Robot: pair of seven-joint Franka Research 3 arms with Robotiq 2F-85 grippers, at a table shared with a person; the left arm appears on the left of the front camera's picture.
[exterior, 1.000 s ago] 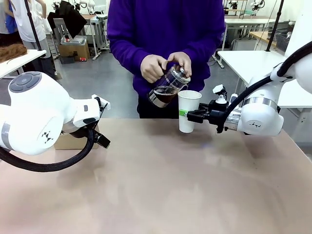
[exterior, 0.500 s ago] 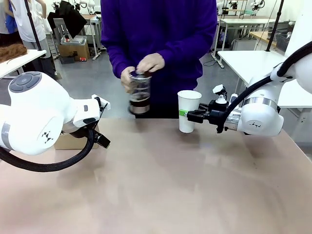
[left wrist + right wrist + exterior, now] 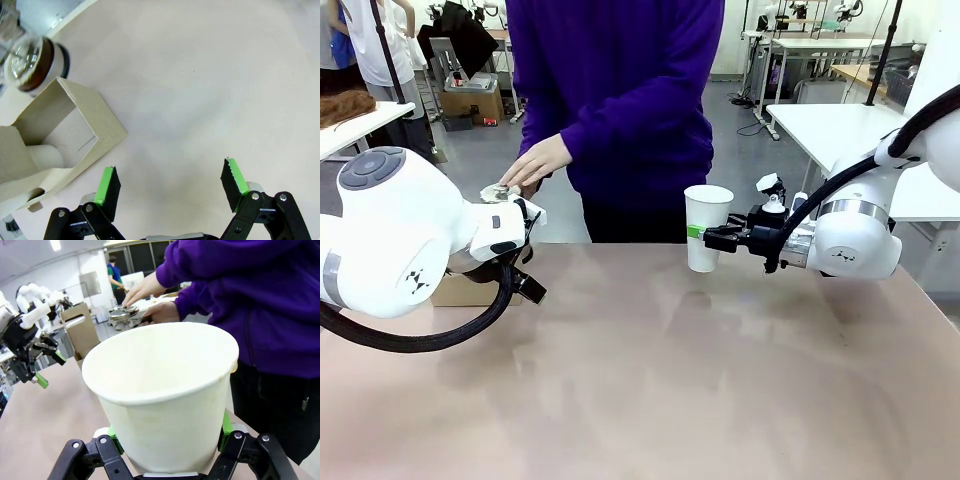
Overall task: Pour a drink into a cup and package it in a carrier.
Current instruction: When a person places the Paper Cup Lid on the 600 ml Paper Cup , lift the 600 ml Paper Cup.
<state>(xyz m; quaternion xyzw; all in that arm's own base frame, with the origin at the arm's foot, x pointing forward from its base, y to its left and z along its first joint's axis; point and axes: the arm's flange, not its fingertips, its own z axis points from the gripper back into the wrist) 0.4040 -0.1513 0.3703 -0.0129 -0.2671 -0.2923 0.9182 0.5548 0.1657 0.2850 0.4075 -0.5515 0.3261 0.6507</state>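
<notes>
Across the tan table (image 3: 720, 380) a person in purple (image 3: 620, 90) leans toward the robot's left. One hand (image 3: 535, 163) lies flat, fingers outstretched, on top of the glass press pot (image 3: 31, 62) with the dark drink (image 3: 46, 50) inside, which stands just beyond the cardboard carrier (image 3: 65, 140). The left gripper (image 3: 170, 185) hangs over bare table beside the carrier, jaws wide apart, holding nothing. The right gripper (image 3: 701, 235) clamps the lidless white cup (image 3: 708, 215) upright near the far edge, well apart from the carrier.
</notes>
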